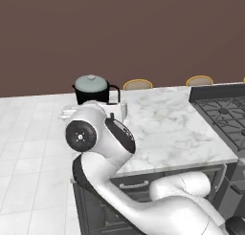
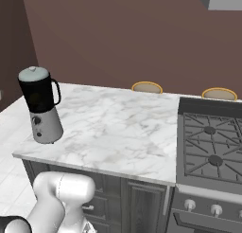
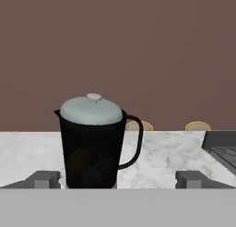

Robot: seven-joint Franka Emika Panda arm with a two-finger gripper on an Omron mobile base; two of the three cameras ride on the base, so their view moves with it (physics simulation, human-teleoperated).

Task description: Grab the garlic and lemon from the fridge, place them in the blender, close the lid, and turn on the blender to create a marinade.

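The blender stands on the marble counter, a near-black jar with a side handle on its right. The pale grey-green lid sits on top of the jar. In the right base view the blender rests on its silver-grey base near the counter's left corner, with the lid on. My gripper is open and level with the jar. Its fingertips stand wide apart and hold nothing. The garlic, the lemon and the fridge are out of view.
A gas cooktop adjoins the counter on the right, with knobs on its front. Two round stool tops show behind the counter's far edge. Dark cabinets lie under the counter. A brown wall stands behind.
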